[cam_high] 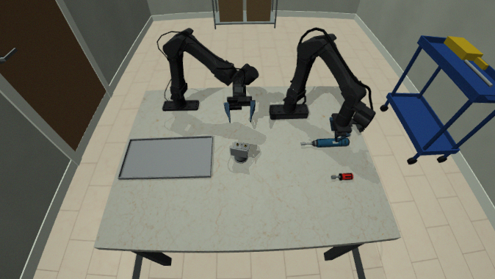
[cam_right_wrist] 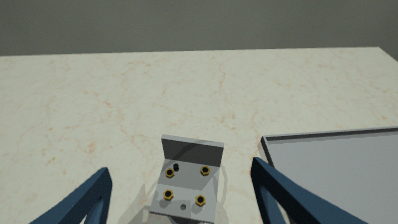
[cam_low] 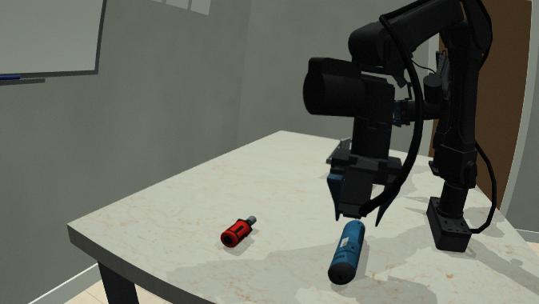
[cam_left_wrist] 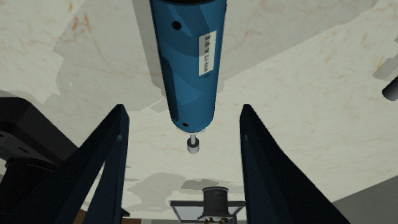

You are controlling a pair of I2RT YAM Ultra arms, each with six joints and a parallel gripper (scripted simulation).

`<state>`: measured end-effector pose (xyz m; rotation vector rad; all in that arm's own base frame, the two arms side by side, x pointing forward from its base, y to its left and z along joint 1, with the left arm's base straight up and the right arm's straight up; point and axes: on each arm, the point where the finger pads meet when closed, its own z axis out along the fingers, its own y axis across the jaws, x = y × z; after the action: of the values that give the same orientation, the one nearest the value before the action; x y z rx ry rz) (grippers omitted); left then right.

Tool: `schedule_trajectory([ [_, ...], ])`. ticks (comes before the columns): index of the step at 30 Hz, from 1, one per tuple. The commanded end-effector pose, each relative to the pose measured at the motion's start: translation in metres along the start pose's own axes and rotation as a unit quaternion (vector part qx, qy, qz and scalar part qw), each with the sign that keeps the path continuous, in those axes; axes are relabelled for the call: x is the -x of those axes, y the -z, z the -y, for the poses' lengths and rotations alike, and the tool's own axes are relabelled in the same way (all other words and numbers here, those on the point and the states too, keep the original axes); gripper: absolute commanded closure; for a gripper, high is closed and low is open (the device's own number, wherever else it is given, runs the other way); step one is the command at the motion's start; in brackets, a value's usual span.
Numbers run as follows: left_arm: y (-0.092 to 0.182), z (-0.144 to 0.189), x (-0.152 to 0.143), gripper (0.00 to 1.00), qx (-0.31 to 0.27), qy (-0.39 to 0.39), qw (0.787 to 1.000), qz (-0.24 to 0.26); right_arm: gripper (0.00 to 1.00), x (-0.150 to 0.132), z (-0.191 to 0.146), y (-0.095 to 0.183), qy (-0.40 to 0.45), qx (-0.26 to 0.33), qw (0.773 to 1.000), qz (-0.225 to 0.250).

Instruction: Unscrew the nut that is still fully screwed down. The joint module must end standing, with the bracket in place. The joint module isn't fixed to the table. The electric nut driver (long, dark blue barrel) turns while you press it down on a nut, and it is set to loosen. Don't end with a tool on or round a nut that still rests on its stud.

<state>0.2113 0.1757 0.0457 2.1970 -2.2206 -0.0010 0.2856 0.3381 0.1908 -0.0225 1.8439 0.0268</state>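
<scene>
The blue electric nut driver [cam_high: 327, 142] [cam_low: 349, 248] [cam_left_wrist: 192, 75] lies on the table, socket toward the joint module [cam_high: 241, 159] [cam_left_wrist: 215, 200]. My left gripper [cam_high: 342, 139] [cam_low: 357, 222] is open above the driver's barrel, not gripping it. The module stands upright with the grey L-shaped bracket [cam_high: 239, 151] [cam_right_wrist: 192, 151] on top. Several brass nuts show on the bracket, including an upper left nut [cam_right_wrist: 169, 173], an upper right nut [cam_right_wrist: 205, 170] and a lower right nut [cam_right_wrist: 200, 200]; their heights are unclear. My right gripper [cam_high: 240, 121] [cam_right_wrist: 182, 169] is open and empty, raised behind the module.
A red-handled driver [cam_high: 346, 176] [cam_low: 237, 233] lies nearer the table's front than the blue one. A shallow grey tray [cam_high: 210, 159] [cam_right_wrist: 330, 134] lies beside the module, to its left in the top view. The arm bases stand along the table's back edge.
</scene>
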Motion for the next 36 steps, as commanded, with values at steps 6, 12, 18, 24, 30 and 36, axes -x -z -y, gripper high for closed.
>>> schedule_trajectory([
  [6, 0.018, 0.007, 0.009, 0.35, -0.023, -0.003, 1.0, 0.022, 0.14, 0.009, -0.008, -0.049, -0.067, 0.019, 0.997, -0.021],
  [12, 0.018, 0.007, 0.009, 0.35, -0.023, -0.003, 1.0, 0.022, 0.14, 0.023, -0.009, -0.059, -0.097, 0.034, 0.994, -0.023],
  [18, 0.018, 0.007, 0.009, 0.35, -0.023, -0.003, 1.0, 0.022, 0.14, 0.011, -0.008, -0.088, -0.104, 0.038, 0.993, -0.038],
  [24, 0.018, 0.007, 0.009, 0.35, -0.023, -0.003, 1.0, 0.022, 0.14, 0.016, -0.005, -0.122, -0.141, 0.055, 0.987, -0.048],
  [30, 0.018, 0.007, 0.009, 0.35, -0.023, -0.003, 1.0, 0.022, 0.14, 0.033, -0.007, -0.123, -0.163, 0.072, 0.983, -0.04],
  [36, 0.018, 0.007, 0.009, 0.35, -0.023, -0.003, 1.0, 0.022, 0.14, 0.024, 0.005, -0.159, -0.177, 0.078, 0.98, -0.05],
])
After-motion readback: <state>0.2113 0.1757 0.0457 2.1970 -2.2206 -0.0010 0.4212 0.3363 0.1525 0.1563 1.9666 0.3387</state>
